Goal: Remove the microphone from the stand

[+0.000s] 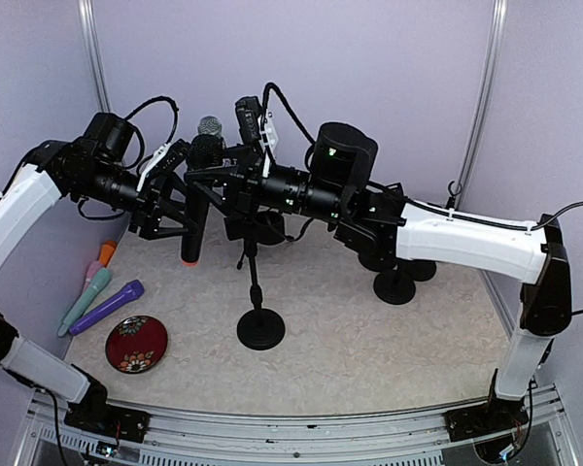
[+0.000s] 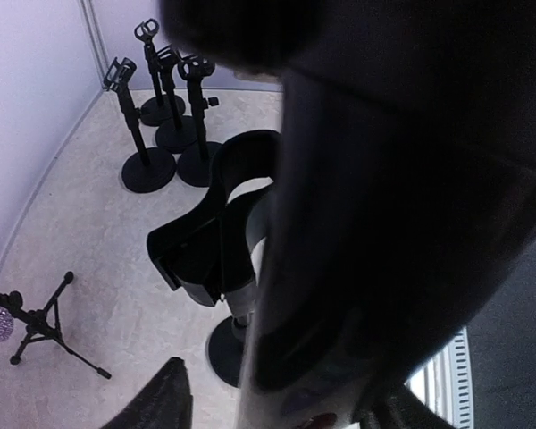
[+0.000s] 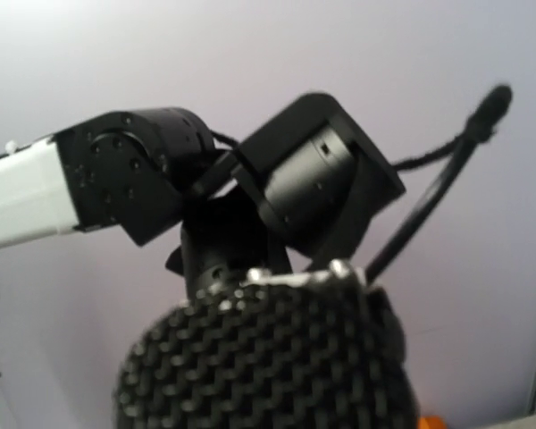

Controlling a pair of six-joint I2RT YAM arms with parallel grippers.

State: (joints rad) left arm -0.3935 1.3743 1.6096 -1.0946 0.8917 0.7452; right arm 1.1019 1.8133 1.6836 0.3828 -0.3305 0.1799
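The black microphone (image 1: 196, 194) with a grey mesh head hangs upright in the air, left of its round-based stand (image 1: 260, 327). In the left wrist view the stand's clip (image 2: 205, 250) is empty below the mic body (image 2: 366, 223). My right gripper (image 1: 210, 175) is shut on the mic just under the head; the mesh head (image 3: 268, 357) fills the lower middle of the right wrist view and hides the fingers. My left gripper (image 1: 187, 225) sits around the lower body. Its fingertips (image 2: 165, 398) stand apart, and floor shows between one finger and the mic.
A teal mic (image 1: 85, 299), a purple mic (image 1: 109, 306), an orange one (image 1: 107, 252) and a red dish (image 1: 136, 344) lie at the left. Empty stands (image 1: 396, 286) (image 2: 147, 170) stand at the back right. A small tripod (image 2: 45, 326) stands on the floor.
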